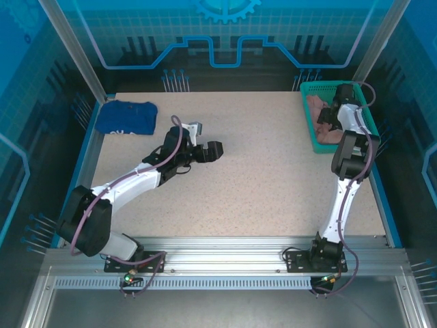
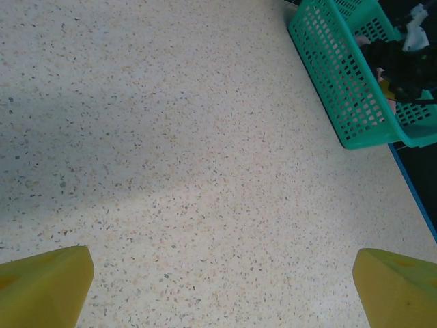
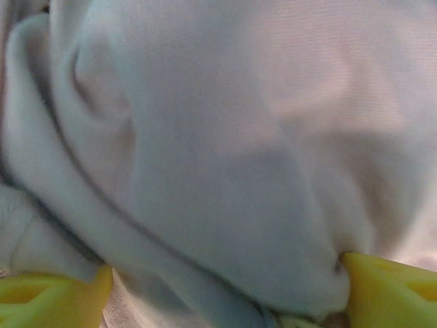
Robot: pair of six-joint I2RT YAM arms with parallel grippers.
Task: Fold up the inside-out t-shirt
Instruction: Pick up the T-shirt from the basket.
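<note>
The dusty-pink t-shirt (image 1: 315,106) lies bunched in the green basket (image 1: 308,130) at the table's far right. My right gripper (image 1: 332,113) reaches down into that basket. In the right wrist view the cloth (image 3: 218,137) bulges close up, looking pale grey-pink, between the two yellow fingertips (image 3: 51,297), which stand wide apart; the right gripper (image 3: 225,294) is open and pressed into the fabric. My left gripper (image 1: 213,152) hovers over the middle of the table, open, with bare tabletop between its fingers (image 2: 44,287).
A dark blue folded garment (image 1: 126,116) lies at the table's far left corner. The green basket (image 2: 341,75) appears at the upper right of the left wrist view, with the right arm's dark wrist (image 2: 406,65) inside it. Speckled tabletop (image 1: 266,178) stretches between the arms.
</note>
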